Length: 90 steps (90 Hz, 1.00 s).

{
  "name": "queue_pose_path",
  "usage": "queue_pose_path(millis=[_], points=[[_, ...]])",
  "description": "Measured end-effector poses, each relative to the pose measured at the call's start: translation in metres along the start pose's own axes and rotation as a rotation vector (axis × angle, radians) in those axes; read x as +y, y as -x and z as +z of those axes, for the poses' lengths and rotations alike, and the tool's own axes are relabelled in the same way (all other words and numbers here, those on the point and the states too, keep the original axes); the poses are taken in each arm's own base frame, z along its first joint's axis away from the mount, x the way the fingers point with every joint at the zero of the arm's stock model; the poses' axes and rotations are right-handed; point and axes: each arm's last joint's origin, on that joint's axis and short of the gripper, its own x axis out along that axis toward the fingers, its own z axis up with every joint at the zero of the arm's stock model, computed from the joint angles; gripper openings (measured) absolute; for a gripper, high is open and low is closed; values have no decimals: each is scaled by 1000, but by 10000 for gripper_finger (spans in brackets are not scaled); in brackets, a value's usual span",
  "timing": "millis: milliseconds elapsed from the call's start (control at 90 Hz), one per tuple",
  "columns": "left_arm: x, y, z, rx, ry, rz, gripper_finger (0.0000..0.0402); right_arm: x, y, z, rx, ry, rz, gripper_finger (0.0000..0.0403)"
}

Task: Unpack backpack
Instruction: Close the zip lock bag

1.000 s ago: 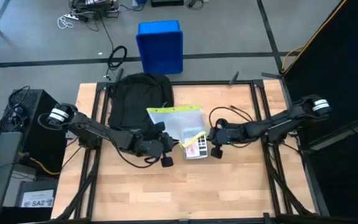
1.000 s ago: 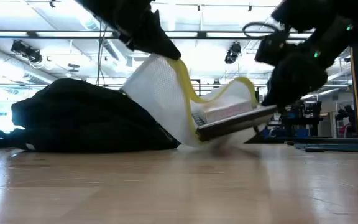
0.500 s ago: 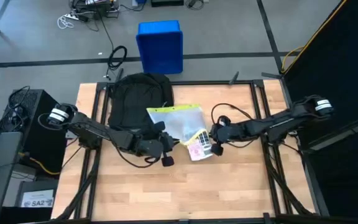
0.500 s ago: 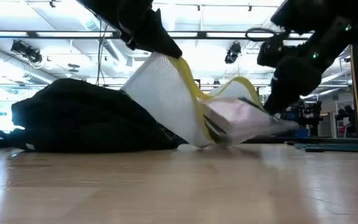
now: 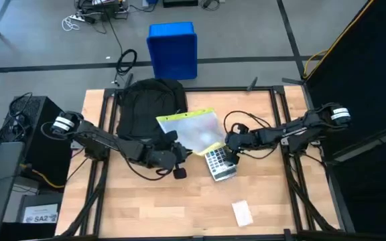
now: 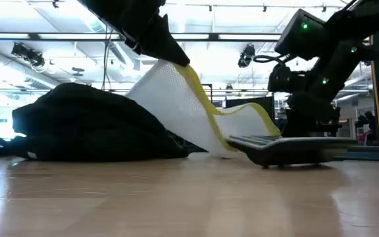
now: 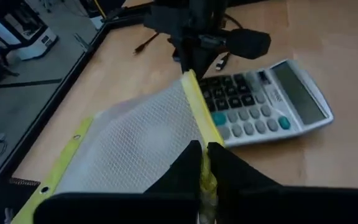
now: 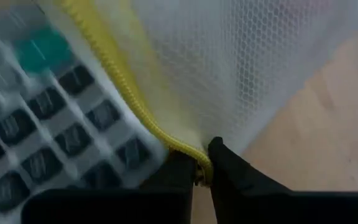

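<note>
The black backpack [image 5: 149, 104] [image 6: 91, 125] lies flat at the table's far left. A clear mesh pouch [image 5: 189, 130] [image 6: 183, 99] with a yellow zip edge hangs between my grippers just right of it. My left gripper [image 5: 181, 148] [image 7: 204, 171] is shut on the zip edge at its raised end. My right gripper [image 5: 228, 143] [image 8: 201, 167] is shut on the same edge lower down. A grey calculator [image 5: 220, 163] [image 6: 295, 146] lies flat on the table below the pouch's mouth. My left gripper pinches the pouch's yellow zip edge [image 7: 197, 134] between its two fingers and holds that end high [image 6: 176, 62]. The mesh slopes down from it toward the table. My right gripper pinches the yellow zip edge [image 8: 166, 140] between its fingertips, close above the calculator. This end of the pouch [image 6: 255, 115] hangs low and slack.
A small white pad [image 5: 242, 213] lies on the wood near the table's front edge, right of centre. A blue bin [image 5: 173, 50] stands on the floor beyond the far edge. Cables loop around the right arm [image 5: 287, 134]. Bare wood spans the near half.
The calculator has slid out of the pouch's mouth and now lies flat on the table. A white pad has also come out and has landed near the front edge. The pouch now sags flatter between my grippers, which have kept their hold.
</note>
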Motion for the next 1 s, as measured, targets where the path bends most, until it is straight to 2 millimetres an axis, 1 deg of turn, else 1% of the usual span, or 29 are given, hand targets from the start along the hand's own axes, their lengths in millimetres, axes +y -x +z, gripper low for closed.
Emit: queue_pose_path(millis=[144, 322, 444, 533, 644, 678, 733, 811, 900, 1000], points=[[0, 0, 0, 0, 0, 0, 0, -3, 9, 3, -23, 13, 6, 30], [0, 0, -1, 7, -4, 0, 0, -6, 30, 8, -95, -4, 37, 55], [0, 0, -1, 10, -6, 0, 0, -5, 53, 11, -120, 8, 89, 70], [0, 0, -1, 12, -8, 0, 0, 1, 77, 14, -116, 26, 197, 75], [0, 0, -2, 14, -9, 0, 0, 20, 105, 8, -67, 116, 463, 70], [0, 0, -2, 15, -9, 0, 0, 26, 112, 4, -50, 121, 536, 66], [0, 0, -2, 15, -9, -1, 0, 38, 119, -3, -20, 111, 608, 59], [0, 0, -2, 15, -9, 0, 0, 56, 123, -16, 51, 102, 646, 49], [0, 0, -2, 15, -6, -1, 0, 81, 124, -35, 154, 103, 675, 37], [0, 0, -2, 15, -2, -1, 0, 109, 126, -56, 226, 117, 730, 17]])
